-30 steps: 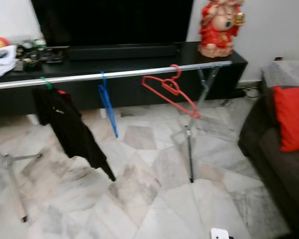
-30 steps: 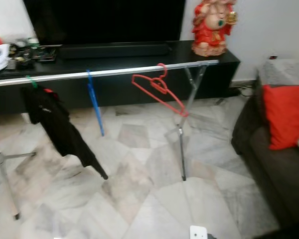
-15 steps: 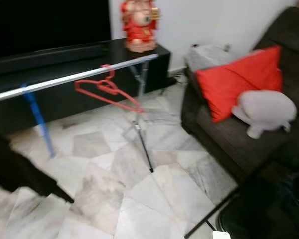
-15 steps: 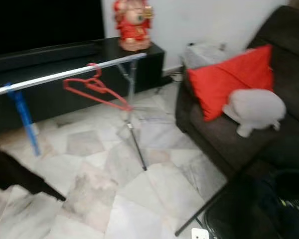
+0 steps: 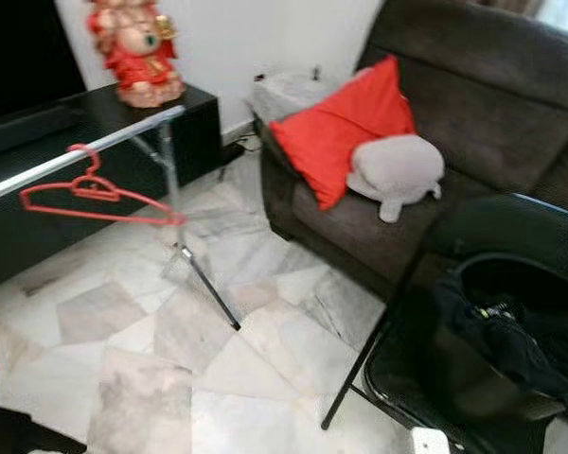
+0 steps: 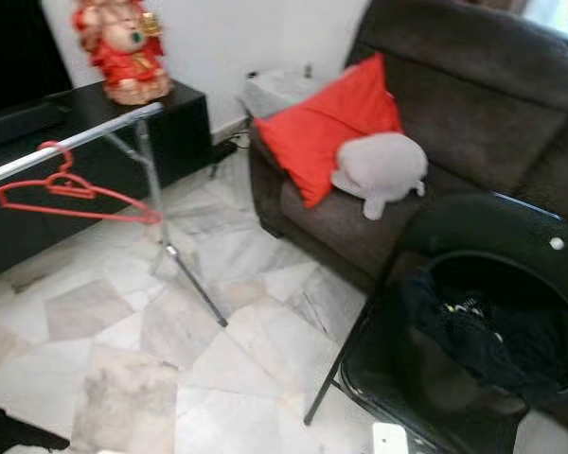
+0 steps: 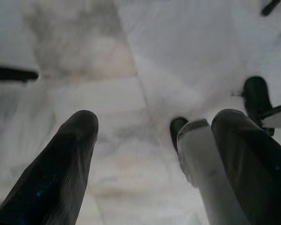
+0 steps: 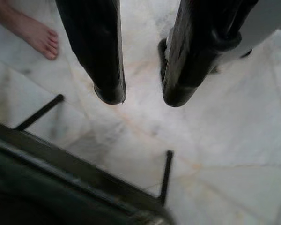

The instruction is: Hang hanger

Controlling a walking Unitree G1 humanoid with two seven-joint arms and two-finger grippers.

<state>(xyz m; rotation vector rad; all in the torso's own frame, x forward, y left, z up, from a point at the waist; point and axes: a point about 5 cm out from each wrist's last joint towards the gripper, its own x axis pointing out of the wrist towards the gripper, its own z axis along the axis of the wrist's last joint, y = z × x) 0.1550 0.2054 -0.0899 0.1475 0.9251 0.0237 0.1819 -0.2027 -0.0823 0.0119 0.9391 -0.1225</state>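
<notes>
A red hanger (image 5: 95, 194) hangs near the end of the silver rail (image 5: 76, 153) of a clothes rack, at the left of the eye views. To the right, a black laundry basket (image 5: 473, 267) on a folding chair holds dark clothes (image 5: 511, 345). In the left wrist view my left gripper (image 7: 155, 121) hangs open above the marble floor, holding nothing. In the right wrist view my right gripper (image 8: 144, 95) is open too, empty, above the floor beside the chair's dark edge (image 8: 61, 168).
A dark sofa (image 5: 492, 104) with a red cushion (image 5: 346, 128) and a grey plush toy (image 5: 395, 170) stands at the right. A black cabinet (image 5: 38, 123) carries a red statue (image 5: 137, 47). A person's bare foot (image 8: 30, 30) is on the floor near my right gripper.
The camera has swung to the right: rack and hangers slid to the picture's left, the black garment nearly out of frame, while the sofa and the laundry basket came into view.
</notes>
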